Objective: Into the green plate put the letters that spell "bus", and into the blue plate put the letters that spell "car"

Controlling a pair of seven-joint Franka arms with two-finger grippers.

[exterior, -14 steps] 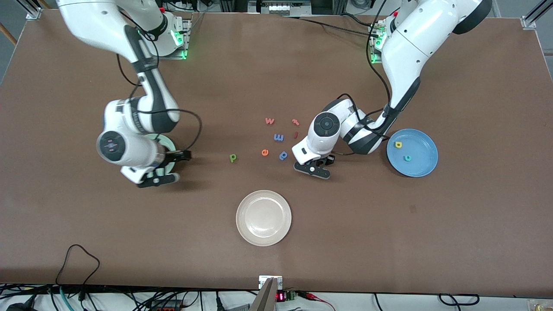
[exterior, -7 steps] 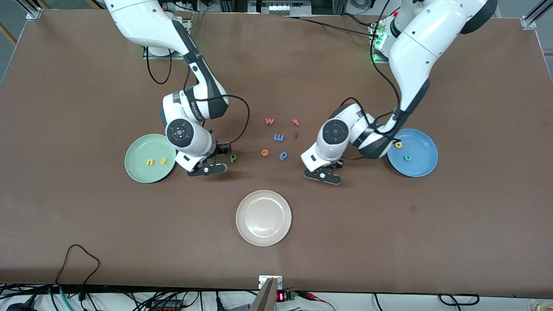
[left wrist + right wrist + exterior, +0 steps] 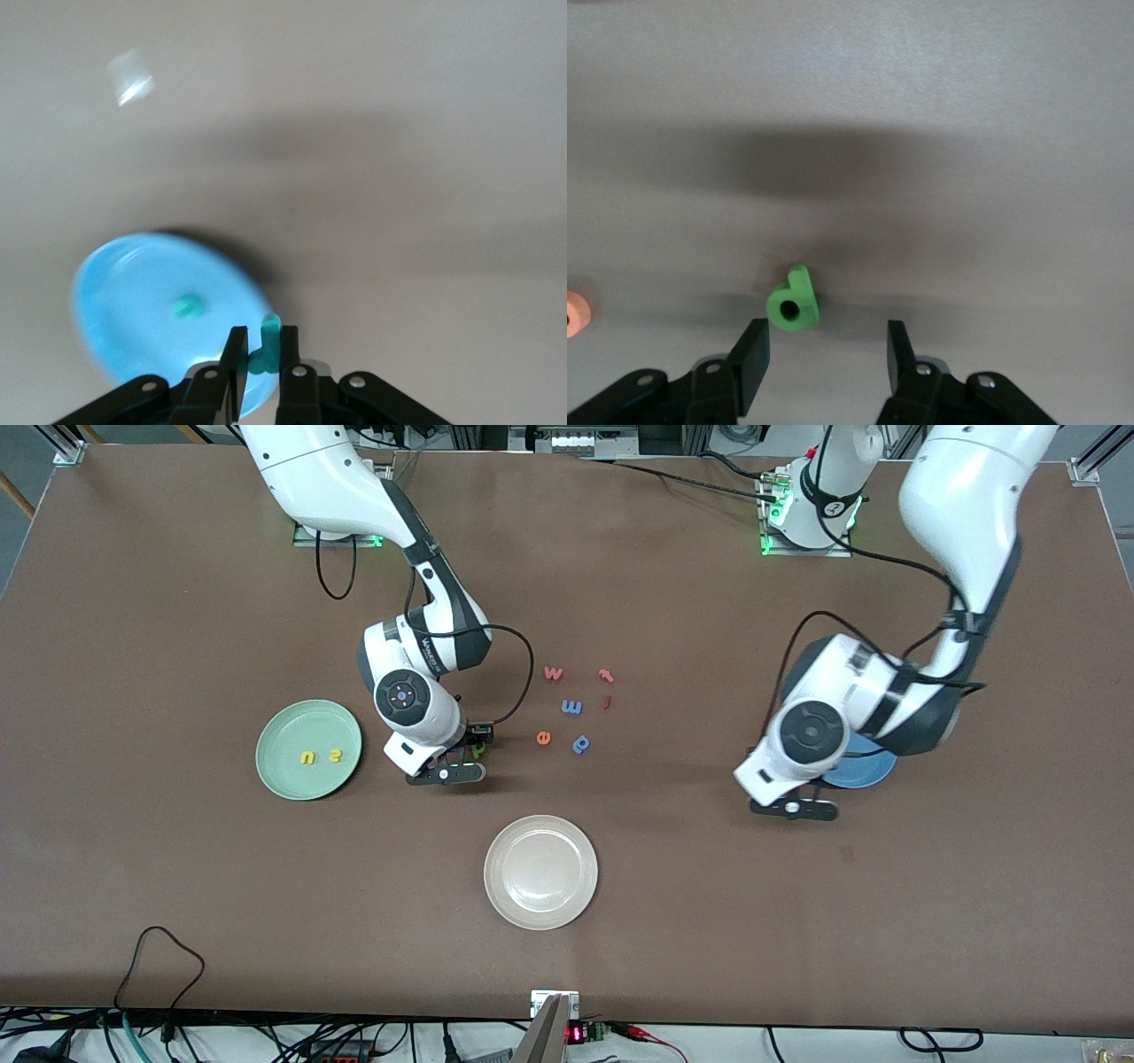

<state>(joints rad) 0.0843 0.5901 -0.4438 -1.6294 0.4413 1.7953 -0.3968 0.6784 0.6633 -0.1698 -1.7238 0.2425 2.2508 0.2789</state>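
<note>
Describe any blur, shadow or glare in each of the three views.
Front view: sharp and evenly lit, with soft shadows under both arms and a faint sheen on the table. Left wrist view: motion-blurred, the blue plate smeared, a bright glare patch on the tabletop, the teal letter pinched in the left gripper. Right wrist view: sharper; a broad dark shadow band lies above the green letter, beside the open right gripper.

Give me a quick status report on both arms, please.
Left gripper shut on teal letter by blue plate. Right gripper open beside green letter on table. Nothing in the way.
</note>
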